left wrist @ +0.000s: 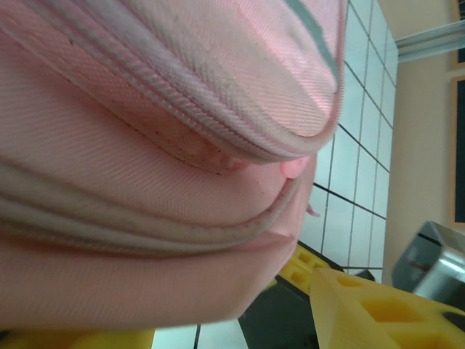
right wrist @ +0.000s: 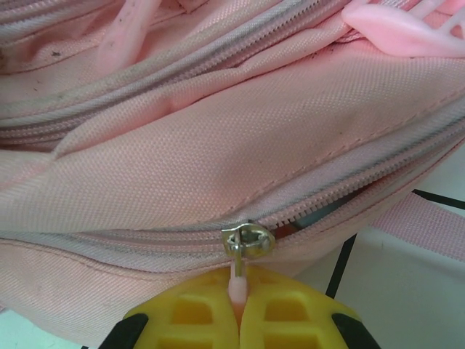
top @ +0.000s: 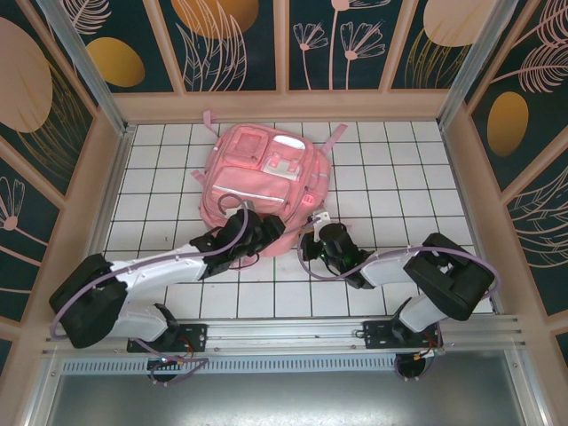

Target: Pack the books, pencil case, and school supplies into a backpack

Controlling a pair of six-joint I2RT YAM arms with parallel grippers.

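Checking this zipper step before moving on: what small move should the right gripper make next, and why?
Probably draw the zipper tab along the track toward the gaping stretch, to close it. The right gripper is shut on that tab; the zipper of the backpack is joined on one side of the slider and parted on the other.

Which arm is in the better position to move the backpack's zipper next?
Right, I think. The right claw is shut on the pink zipper pull of the backpack, so it can simply drag it. The left claw stands open against the backpack, away from that pull.
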